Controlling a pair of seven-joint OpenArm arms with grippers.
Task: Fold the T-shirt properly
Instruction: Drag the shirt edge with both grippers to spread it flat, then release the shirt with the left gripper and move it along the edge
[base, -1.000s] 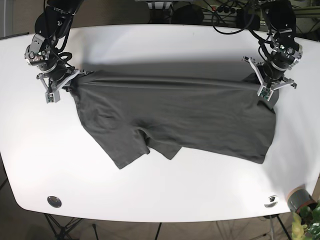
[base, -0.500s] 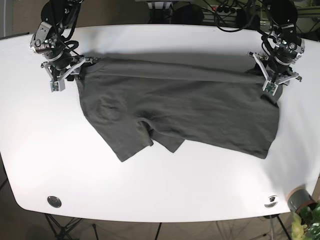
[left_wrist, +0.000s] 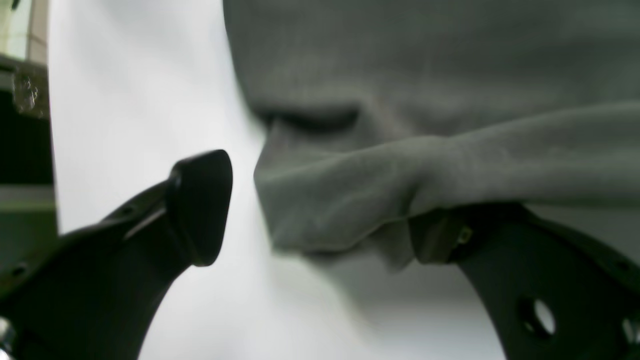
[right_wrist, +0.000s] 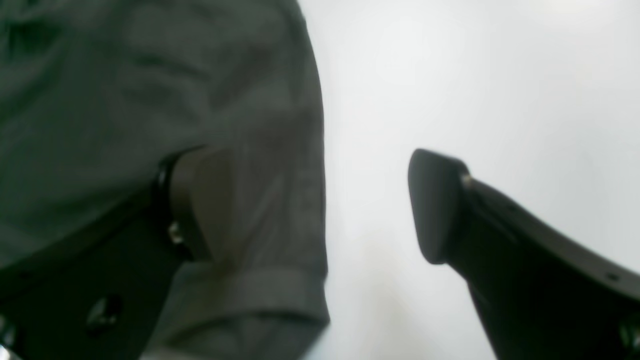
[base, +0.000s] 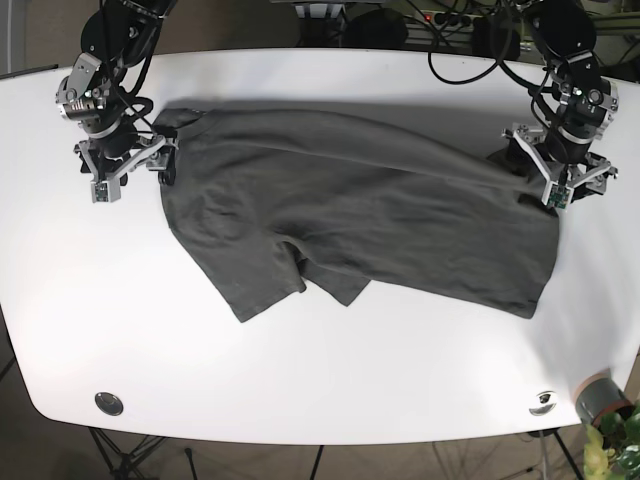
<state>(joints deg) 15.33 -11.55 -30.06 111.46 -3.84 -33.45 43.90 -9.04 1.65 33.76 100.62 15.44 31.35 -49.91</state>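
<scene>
A dark grey T-shirt (base: 350, 220) lies spread across the white table (base: 320, 400), with a sleeve and a fold pointing toward the front. My left gripper (base: 553, 182) is at the shirt's right edge. In the left wrist view it (left_wrist: 320, 220) stands open, and a bunched fold of cloth (left_wrist: 350, 200) lies against one finger (left_wrist: 500, 260). My right gripper (base: 128, 166) is at the shirt's left edge. In the right wrist view it (right_wrist: 320, 205) is open too, one finger (right_wrist: 200, 205) against the cloth near a hemmed edge (right_wrist: 250, 295) and the other over bare table.
Two round metal fittings (base: 108, 403) (base: 543, 402) sit near the table's front edge. A potted plant (base: 605, 405) stands off the front right corner. Cables and arm bases (base: 440, 25) crowd the back edge.
Both grippers held the shirt's back edge stretched and raised between them. Now the jaws are open, the edge has dropped onto the table farther back, and both grippers sit higher at the shirt's sides.
</scene>
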